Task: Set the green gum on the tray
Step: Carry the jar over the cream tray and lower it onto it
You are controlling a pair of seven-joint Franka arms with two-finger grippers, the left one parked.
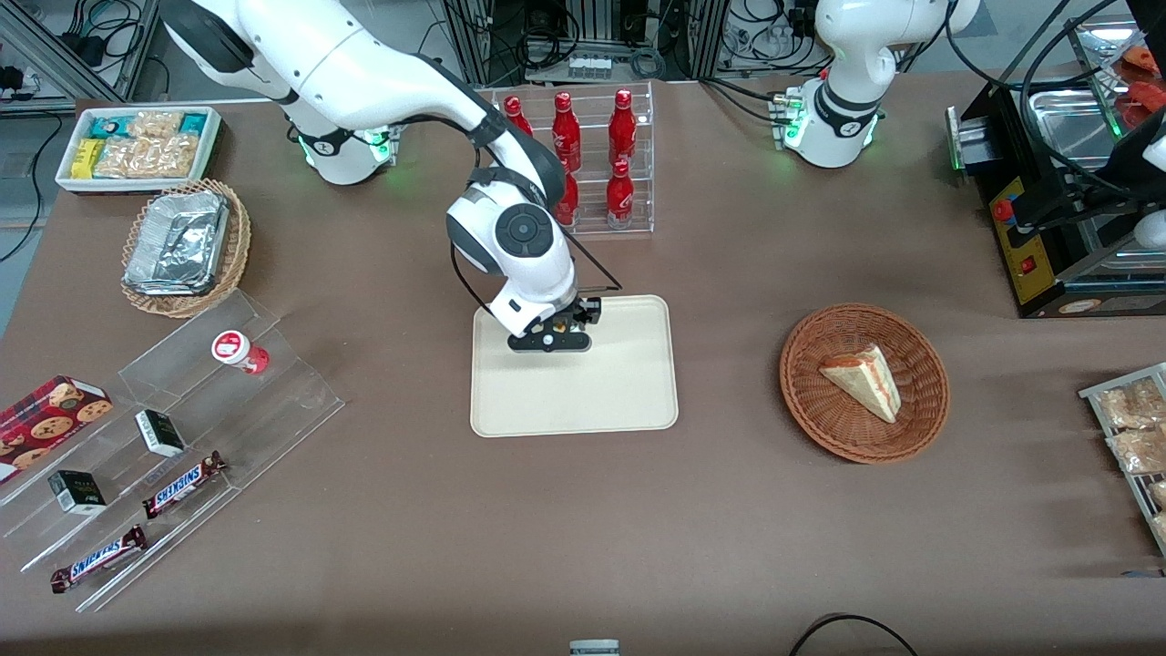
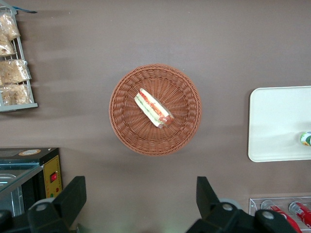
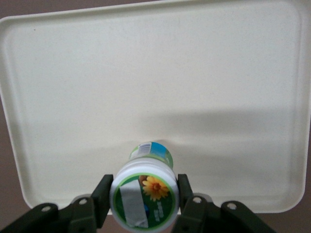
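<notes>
The green gum (image 3: 144,194) is a small bottle with a white-and-green lid bearing a yellow flower, and a blue-green body. My right gripper (image 3: 144,200) is shut on it, one finger on each side of the lid. The bottle stands upright with its base at or just above the cream tray (image 3: 146,73), near one long rim. In the front view the gripper (image 1: 549,339) hangs over the tray (image 1: 583,392) at the part farther from the camera, and hides the gum. In the left wrist view the gum (image 2: 306,139) shows on the tray (image 2: 277,121).
A red-lidded bottle (image 1: 239,350) sits on clear acrylic steps with snack bars, toward the working arm's end. A rack of red bottles (image 1: 592,164) stands farther from the camera than the tray. A wicker basket (image 1: 929,401) holds a sandwich.
</notes>
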